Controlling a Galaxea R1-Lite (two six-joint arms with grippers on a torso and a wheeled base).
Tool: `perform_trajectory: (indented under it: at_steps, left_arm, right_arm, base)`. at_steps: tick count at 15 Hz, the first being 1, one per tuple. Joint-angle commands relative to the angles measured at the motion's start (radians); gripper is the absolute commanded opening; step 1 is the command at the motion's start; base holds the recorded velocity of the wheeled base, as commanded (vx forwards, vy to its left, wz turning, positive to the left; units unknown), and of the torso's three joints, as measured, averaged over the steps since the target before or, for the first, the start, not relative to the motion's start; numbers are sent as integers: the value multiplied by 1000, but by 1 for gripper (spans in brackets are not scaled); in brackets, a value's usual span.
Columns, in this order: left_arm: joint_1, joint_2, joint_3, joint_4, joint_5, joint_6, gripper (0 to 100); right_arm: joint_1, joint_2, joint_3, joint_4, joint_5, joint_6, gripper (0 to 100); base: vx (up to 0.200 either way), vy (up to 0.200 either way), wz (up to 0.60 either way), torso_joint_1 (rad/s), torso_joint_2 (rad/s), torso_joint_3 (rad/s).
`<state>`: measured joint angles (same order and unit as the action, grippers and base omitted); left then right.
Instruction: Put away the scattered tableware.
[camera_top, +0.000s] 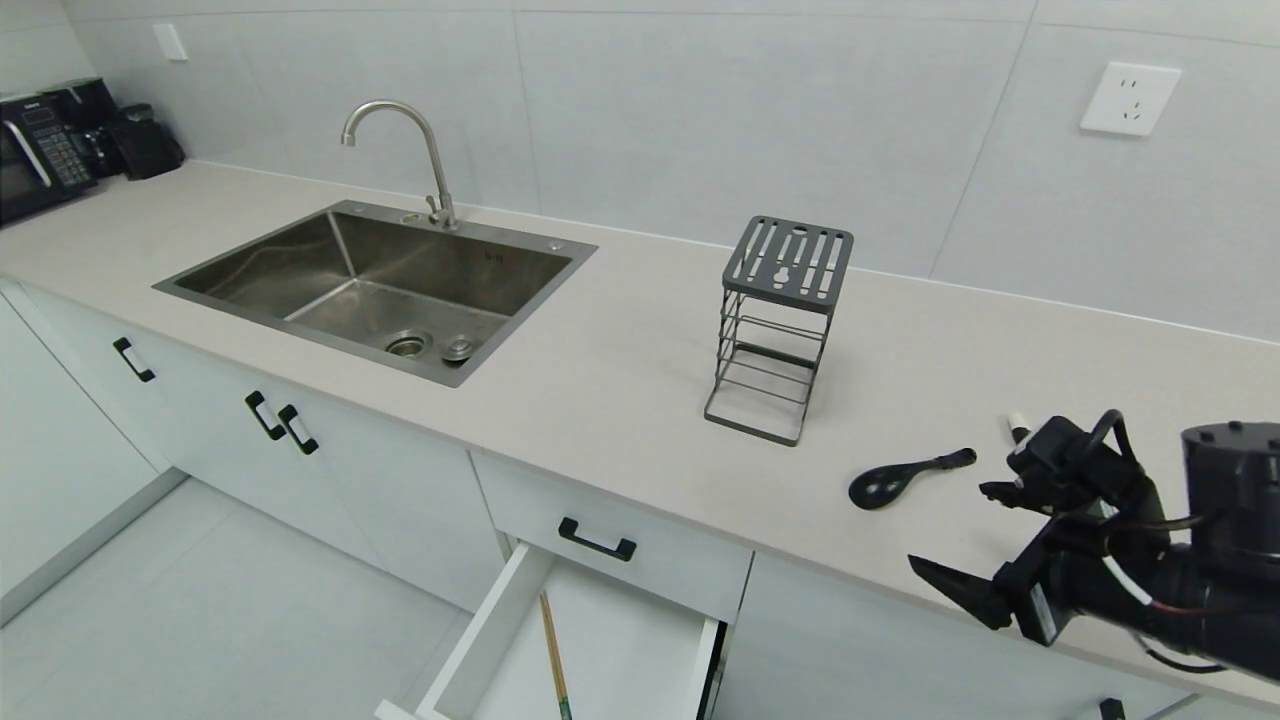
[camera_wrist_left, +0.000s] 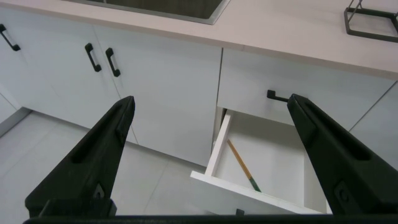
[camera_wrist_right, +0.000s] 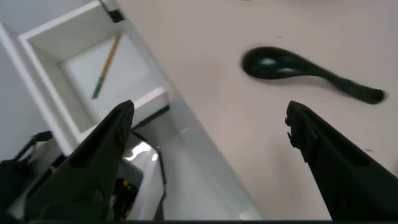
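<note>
One black spoon (camera_top: 905, 480) lies on the counter (camera_top: 620, 370), and the next reach turns on where it sits from me. It is near my right fingers (camera_top: 960, 590), to their left and a little farther in from the counter's front edge. My right fingers are spread wide and hold nothing.

The spoon's long axis runs roughly along the counter. Its bowl is on the left and its handle end points right and slightly toward the wall, so the bowl is the end closer to me. In the right wrist view the spoon (camera_wrist_right: 311, 71) sits mostly ahead of the right one of my fingers, apart from both.

My left fingers (camera_wrist_left: 93, 162) are also spread and empty. They sit above counter height in front of the cabinets, facing the open drawer (camera_top: 620, 650), where a wooden chopstick (camera_top: 553, 650) with a green tip already lies. I judge the right arm to be the nearer one for the spoon.

The microwave (camera_top: 35, 150) at the far left carries small print that I cannot read.
</note>
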<state>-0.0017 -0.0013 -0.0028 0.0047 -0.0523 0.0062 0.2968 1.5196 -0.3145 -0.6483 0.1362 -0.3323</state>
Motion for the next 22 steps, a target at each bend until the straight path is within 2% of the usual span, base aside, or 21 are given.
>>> perform_trajectory:
  at_steps: [1, 6, 11, 13, 18, 22]
  left_arm:
    - [0, 1, 0, 0, 0, 0, 100]
    - [0, 1, 0, 0, 0, 0, 100]
    - [0, 1, 0, 0, 0, 0, 100]
    - [0, 1, 1, 0, 0, 0, 100]
    - [0, 1, 1, 0, 0, 0, 100]
    - [0, 1, 0, 0, 0, 0, 100]
  right_arm:
    - [-111, 73, -44, -4, 56, -54, 100]
    - [-191, 251, -172, -5, 95, -152, 100]
    - [-206, 390, -284, -11, 128, -185, 100]
    - [-219, 433, -327, -11, 187, -201, 100]
    - [-266, 481, -344, -11, 218, -218, 100]
    - [-269, 521, -370, -21, 249, -220, 100]
  base:
    - [0, 0, 0, 0, 0, 0]
    - [0, 0, 0, 0, 0, 0]
    - [0, 0, 0, 0, 0, 0]
    - [0, 0, 0, 0, 0, 0]
    - [0, 0, 0, 0, 0, 0]
    - [0, 0, 0, 0, 0, 0]
